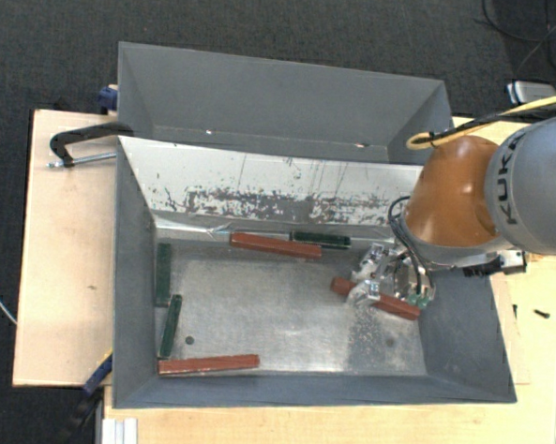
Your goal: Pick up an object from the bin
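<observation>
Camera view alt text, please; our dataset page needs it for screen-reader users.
The gripper hangs low at the bin's right side, over a short red-brown stick. Two more red-brown sticks and three dark green sticks lie along the back, left and front walls.

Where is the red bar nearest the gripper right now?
In the camera view, the red bar lies on the right of the bin floor, its middle beneath the gripper.
</observation>
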`<action>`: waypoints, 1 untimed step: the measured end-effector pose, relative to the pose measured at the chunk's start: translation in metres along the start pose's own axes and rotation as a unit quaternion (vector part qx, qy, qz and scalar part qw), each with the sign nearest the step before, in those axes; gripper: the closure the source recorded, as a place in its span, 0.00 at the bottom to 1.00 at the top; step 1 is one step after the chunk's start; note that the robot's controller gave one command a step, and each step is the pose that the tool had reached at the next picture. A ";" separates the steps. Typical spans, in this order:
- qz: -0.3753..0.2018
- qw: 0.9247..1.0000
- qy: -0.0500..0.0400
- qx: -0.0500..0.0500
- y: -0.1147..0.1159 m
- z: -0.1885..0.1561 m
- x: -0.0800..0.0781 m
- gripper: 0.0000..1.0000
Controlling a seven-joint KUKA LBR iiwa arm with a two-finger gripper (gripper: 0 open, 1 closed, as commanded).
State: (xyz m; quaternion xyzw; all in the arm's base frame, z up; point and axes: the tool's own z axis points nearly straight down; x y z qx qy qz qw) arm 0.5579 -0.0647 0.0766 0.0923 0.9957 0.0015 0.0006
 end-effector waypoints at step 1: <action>0.010 1.000 -0.002 0.001 -0.020 -0.133 0.006 1.00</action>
